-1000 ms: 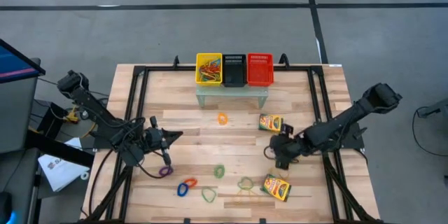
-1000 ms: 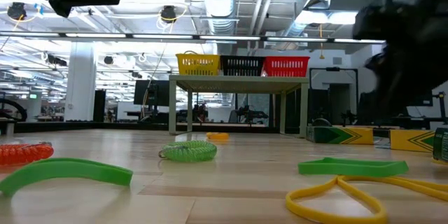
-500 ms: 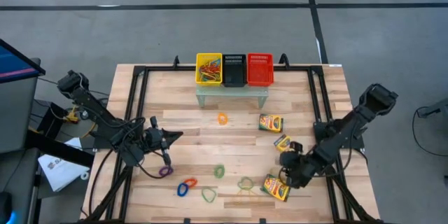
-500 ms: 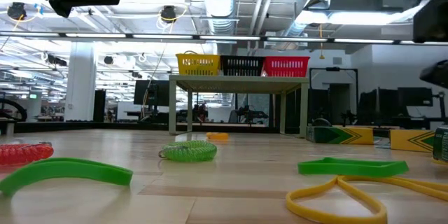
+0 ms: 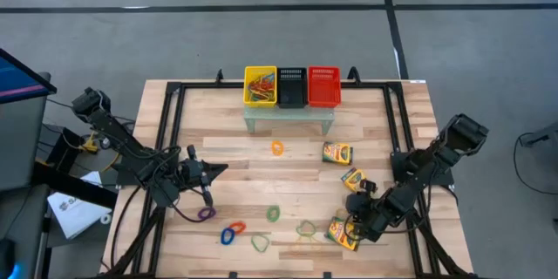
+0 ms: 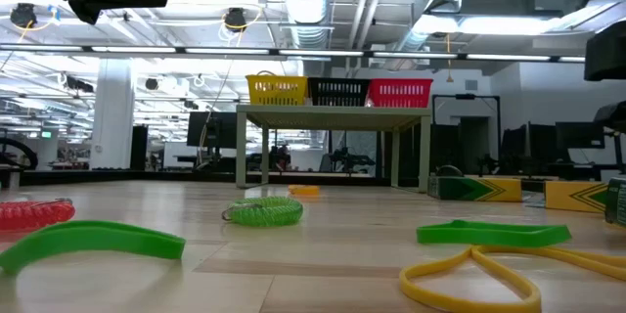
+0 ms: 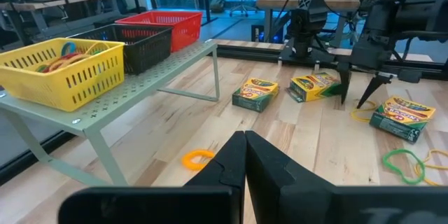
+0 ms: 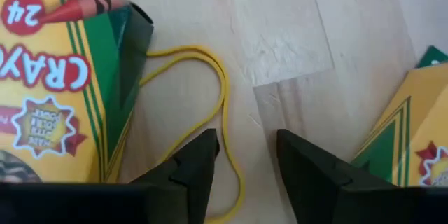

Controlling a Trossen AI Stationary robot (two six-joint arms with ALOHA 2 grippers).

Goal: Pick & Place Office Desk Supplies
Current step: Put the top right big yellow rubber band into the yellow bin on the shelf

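The dark right gripper is held low with fingers parted; the dark left gripper is kept closed.

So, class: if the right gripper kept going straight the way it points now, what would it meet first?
Probably the yellow rubber band on the table: the open right gripper points down at it, between two crayon boxes.

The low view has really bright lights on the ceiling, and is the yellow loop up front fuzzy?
In the low view, the ceiling lights glare white, and the near yellow loop and green band look soft while the far baskets look sharper. In the right wrist view, the crayon box is crisp.
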